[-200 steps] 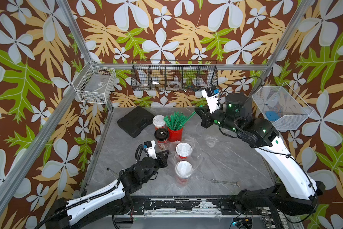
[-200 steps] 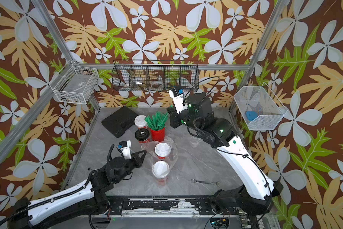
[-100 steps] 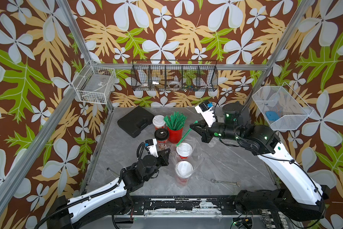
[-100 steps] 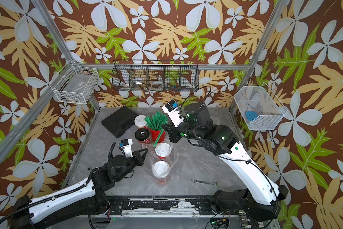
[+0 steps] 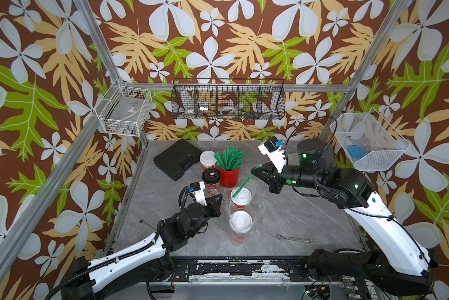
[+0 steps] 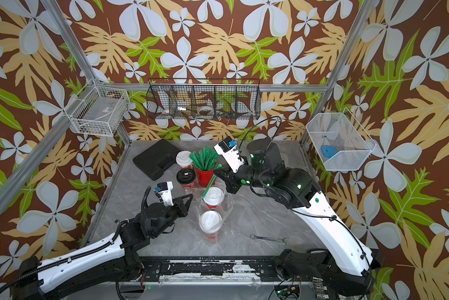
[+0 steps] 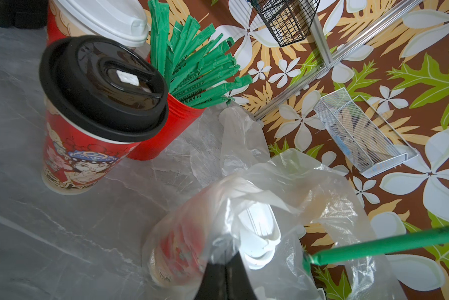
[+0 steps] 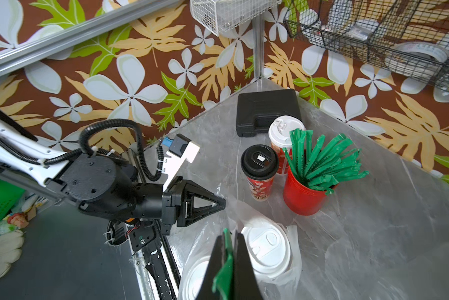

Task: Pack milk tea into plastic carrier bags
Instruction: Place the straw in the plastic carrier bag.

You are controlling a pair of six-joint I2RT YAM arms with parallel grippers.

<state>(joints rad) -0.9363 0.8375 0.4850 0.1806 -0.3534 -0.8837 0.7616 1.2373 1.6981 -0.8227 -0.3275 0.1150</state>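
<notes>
While the nearer white-lidded cup [image 5: 240, 220] and the farther white-lidded cup [image 5: 241, 196] are standing inside one clear plastic carrier bag [image 7: 329, 197] on the table [image 5: 309, 213], the left jaws are clenching the bag's edge. The right jaws are grasping a green straw [image 5: 242, 185], which is slanting over the farther bagged cup. Behind, a black-lidded cup [image 5: 211, 177], a red straw pot [image 5: 229, 178] and a third white-lidded cup [image 5: 207, 158] are standing close together.

Mid-worktop [image 5: 309, 207] we find a bag [image 7: 322, 181] holding a near cup [image 5: 241, 220] and, behind it, a far cup [image 5: 241, 198] with a straw [image 5: 242, 186] slanting over it. Behind the bag stands a straw pot [image 5: 229, 178]; just left, a front loose cup [image 5: 211, 179] and a rear loose cup [image 5: 207, 159]. A case [image 5: 178, 159] lies back left, a wrench [image 5: 294, 238] front right.
</notes>
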